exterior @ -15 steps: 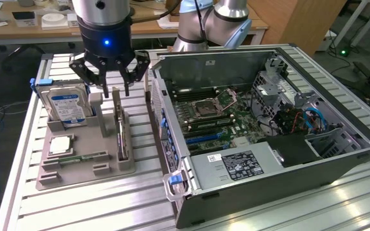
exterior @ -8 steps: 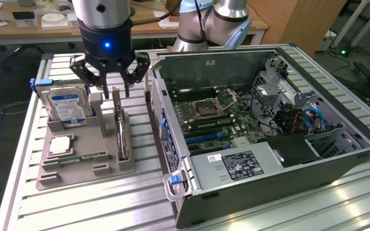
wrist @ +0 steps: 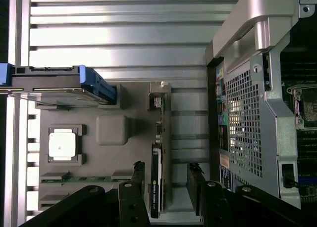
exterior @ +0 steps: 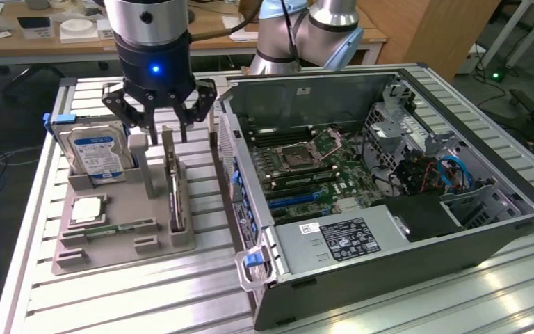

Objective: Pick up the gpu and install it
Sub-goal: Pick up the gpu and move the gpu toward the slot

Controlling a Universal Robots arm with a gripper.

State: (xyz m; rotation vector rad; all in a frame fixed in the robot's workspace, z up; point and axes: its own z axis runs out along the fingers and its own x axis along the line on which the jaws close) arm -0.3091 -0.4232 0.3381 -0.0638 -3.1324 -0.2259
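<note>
Closest to the bench's near edge I am seeing the open dark metal computer case [exterior: 416,247]. Its labelled grey power-supply box [exterior: 341,240] is sitting at the near end, and the green motherboard [exterior: 313,174] is lying bare behind it. Beside the case, toward the bench's edge on the exterior view's left, a grey moulded parts tray [exterior: 137,202] is resting on the ribbed aluminium bench [exterior: 137,299].

At the tray's near end a narrow green memory stick [exterior: 114,228] is standing on its long edge, with a square silver processor chip [exterior: 88,209] just behind it. Further back, a boxy hard drive with a blue-and-white label [exterior: 98,156] is standing upright.

The gpu [exterior: 174,195], a thin dark circuit card, is standing on edge in the tray's slot, on the side nearest the case. Above it the jaws are hanging spread and gripping nothing. One black finger [wrist: 195,185] is showing on either side of the card, with a gap on each side.

Beyond the bench's far edge a wooden desk [exterior: 35,43] is standing.
</note>
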